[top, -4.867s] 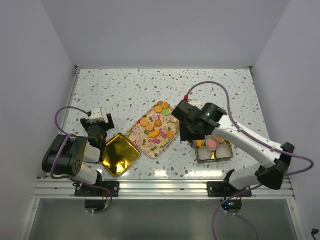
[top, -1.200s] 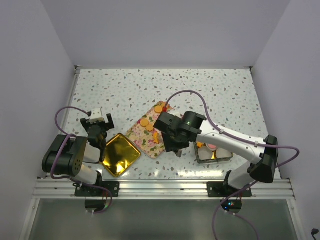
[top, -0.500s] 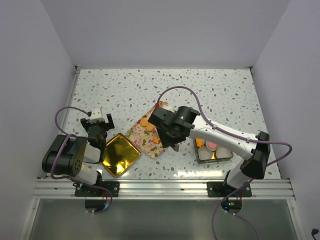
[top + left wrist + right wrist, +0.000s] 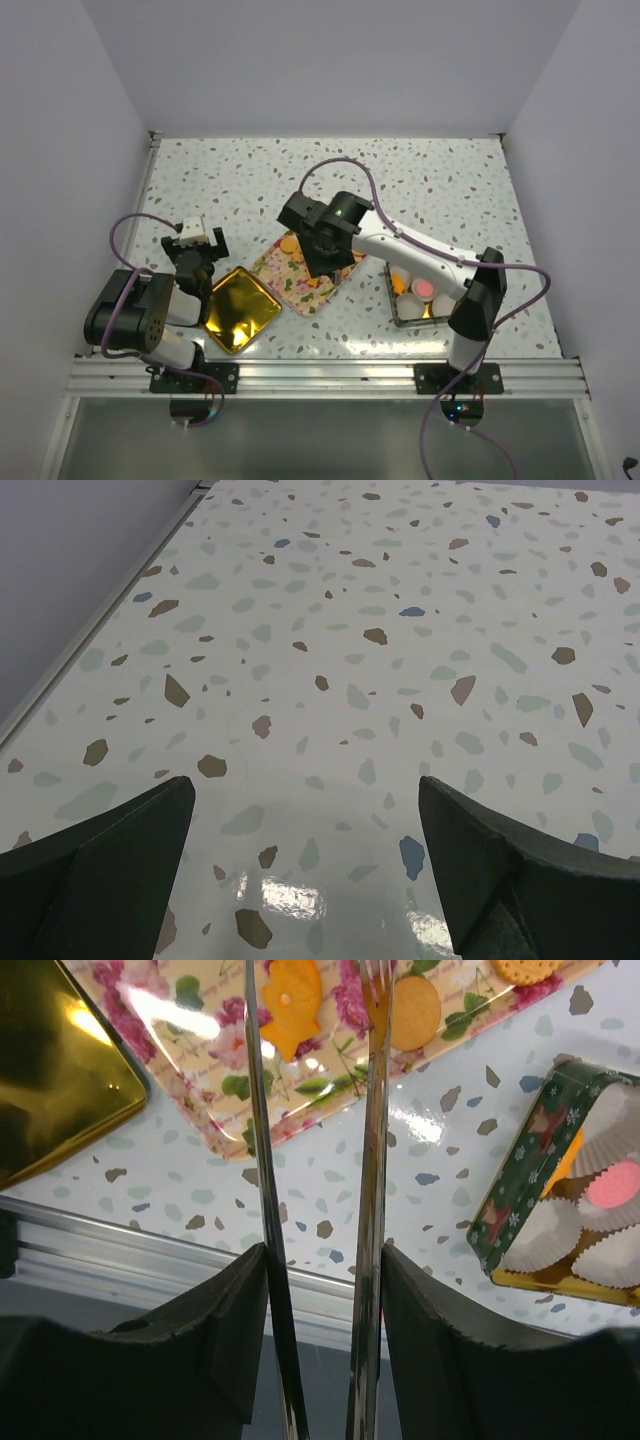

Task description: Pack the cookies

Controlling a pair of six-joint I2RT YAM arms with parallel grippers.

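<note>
Two blades of long silver metal tongs point(image 4: 372, 1160) jut from the right hand point(image 4: 325, 1360), which is clenched on them. They reach straight ahead among small round orange cookies point(image 4: 415, 1012) on the flowered rectangular tray point(image 4: 300, 1090). To its right, the green patterned tin point(image 4: 510, 1170) holds white paper cups point(image 4: 610, 1245), one with a pink cookie point(image 4: 615, 1185). The left hand point(image 4: 310, 860), released, hovers well apart.
</note>
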